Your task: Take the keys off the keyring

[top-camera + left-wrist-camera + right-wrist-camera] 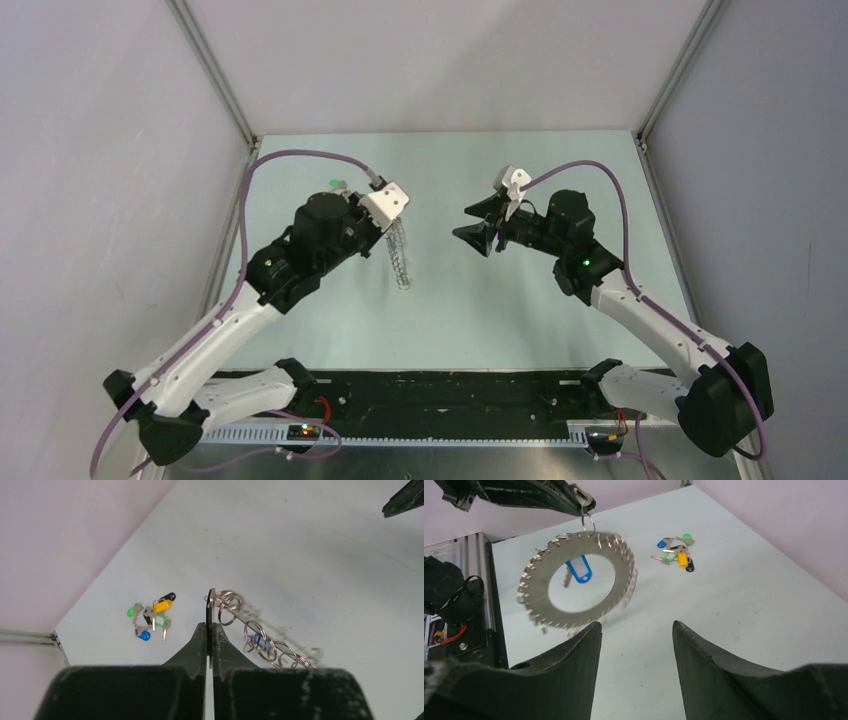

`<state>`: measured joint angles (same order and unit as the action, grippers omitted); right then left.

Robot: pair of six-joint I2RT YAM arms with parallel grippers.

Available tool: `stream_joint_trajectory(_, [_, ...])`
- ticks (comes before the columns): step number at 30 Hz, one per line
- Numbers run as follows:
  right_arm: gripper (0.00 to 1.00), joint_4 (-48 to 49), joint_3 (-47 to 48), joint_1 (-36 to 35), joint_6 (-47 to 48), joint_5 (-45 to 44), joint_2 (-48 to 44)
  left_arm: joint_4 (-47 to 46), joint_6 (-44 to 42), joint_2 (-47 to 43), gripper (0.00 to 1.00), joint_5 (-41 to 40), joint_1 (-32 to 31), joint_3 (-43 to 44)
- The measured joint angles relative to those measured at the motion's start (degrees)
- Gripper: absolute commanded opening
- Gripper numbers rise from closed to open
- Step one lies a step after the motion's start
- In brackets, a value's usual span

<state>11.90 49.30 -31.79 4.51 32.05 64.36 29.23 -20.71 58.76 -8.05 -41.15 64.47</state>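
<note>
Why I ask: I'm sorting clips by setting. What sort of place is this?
Probably a lab robot cell, not a home: a pale table enclosed by plain panels on metal posts, with cabled arms bolted at its near edge.

Nothing here carries writing I can read: no labels, brands or numbers show on the arms, the ring, the key tags or the worktop.
</note>
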Motion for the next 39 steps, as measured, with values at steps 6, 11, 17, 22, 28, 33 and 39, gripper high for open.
stream_joint_trajectory(6, [0.51, 6.0, -1.9, -1.9, 0.2, 3.0, -0.2, -5.2, -1.4, -3.0, 0.0, 1.8, 0.0, -4.0])
stream_joint_trajectory(11, [0.44, 11.2, -1.9, -4.7, 2.8, 4.0, 0.5, -6.9, -1.8, -2.4, 0.0, 2.6, 0.0, -5.1])
stream_joint_trajectory(17, [0.4, 17.4, -1.9, -6.1, 4.5, 5.6, 4.6, -7.8, -2.3, -2.4, 0.0, 4.0, -0.3, -5.5])
stream_joint_trajectory(22, [0.38, 21.4, -1.9, -6.4, 4.5, 8.0, 7.0, -8.0, -2.3, -2.4, 0.0, 6.5, -1.3, -5.6])
stream_joint_trajectory(28, [0.36, 25.2, -1.9, -7.1, 4.5, 10.8, 8.4, -8.3, -3.3, -2.4, 0.0, 8.5, -3.7, -5.9])
stream_joint_trajectory(33, [0.36, 26.6, -1.9, -7.2, 4.5, 12.0, 9.7, -8.6, -3.7, -2.4, 0.0, 8.8, -4.4, -6.5])
stream_joint_trajectory(39, [0.42, 26.2, -1.9, -7.3, 4.9, 12.0, 10.0, -8.6, -3.8, -2.7, 0.0, 9.6, -5.0, -6.6])
